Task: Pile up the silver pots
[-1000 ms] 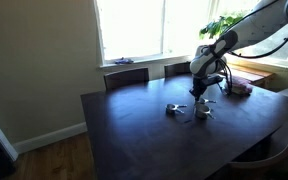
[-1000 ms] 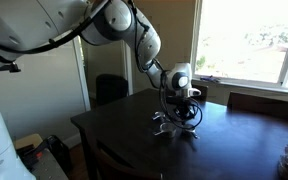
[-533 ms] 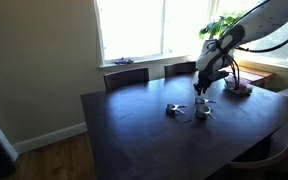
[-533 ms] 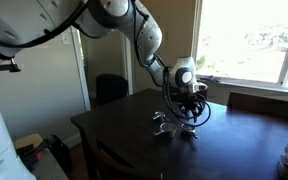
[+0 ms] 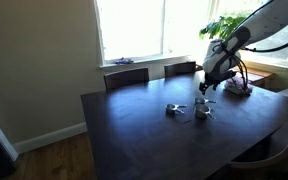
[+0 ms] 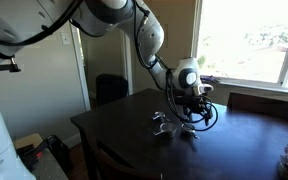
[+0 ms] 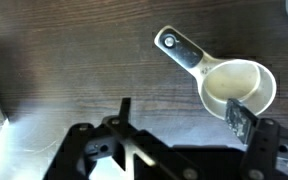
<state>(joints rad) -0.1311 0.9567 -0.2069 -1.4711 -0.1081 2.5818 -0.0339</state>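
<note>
Wrist view, silver pot [image 7: 239, 88] on dark table [image 7: 74, 60], jaws spread wide above it, holding nothing.

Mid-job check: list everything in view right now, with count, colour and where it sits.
small round silver metal pots: two clusters, exact count unclear, shiny silver, middle of the table; one with a short handle fills the wrist view
dark wooden table: one, dark brown, centre of the room
chairs: three, dark, two along the table's window side, one on the opposite side
pinkish stack of flat items: one, pink, beyond the pots near the window
leafy green plant: one, green, by the window
robot arm: one, white and grey, reaching over the table
gripper: one, black, open, above the pots, holding nothing
</note>
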